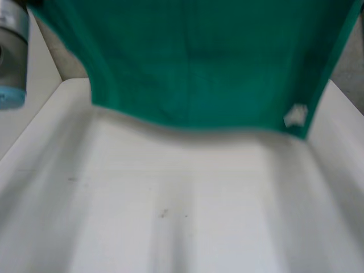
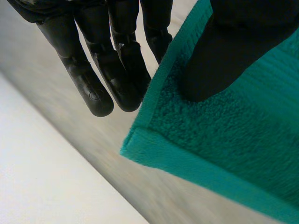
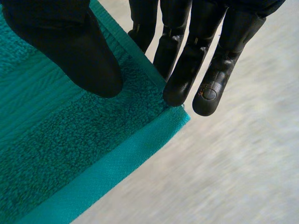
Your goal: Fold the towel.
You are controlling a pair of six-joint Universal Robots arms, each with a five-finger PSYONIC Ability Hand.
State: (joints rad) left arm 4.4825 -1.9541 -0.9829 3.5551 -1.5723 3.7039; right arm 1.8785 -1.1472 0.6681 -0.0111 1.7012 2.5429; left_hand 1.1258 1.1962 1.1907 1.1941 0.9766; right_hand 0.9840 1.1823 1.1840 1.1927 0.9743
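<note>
A green towel (image 1: pixel 199 62) hangs above the white table (image 1: pixel 182 199), its lower hem sagging in the middle and a white label (image 1: pixel 296 115) near its right lower corner. My left hand (image 2: pixel 117 60) is shut on one upper corner of the towel (image 2: pixel 224 135): the thumb presses the cloth from one side, the straight fingers lie behind its edge. My right hand (image 3: pixel 196 60) is shut on the other upper corner of the towel (image 3: pixel 70 154) in the same way, thumb on the terry face and fingers behind the hem.
My left arm's grey joint with a light-blue cap (image 1: pixel 12 57) stands beside the towel's left edge. A white panel runs along the table's left side. Small dark specks (image 1: pixel 163 214) mark the table's middle.
</note>
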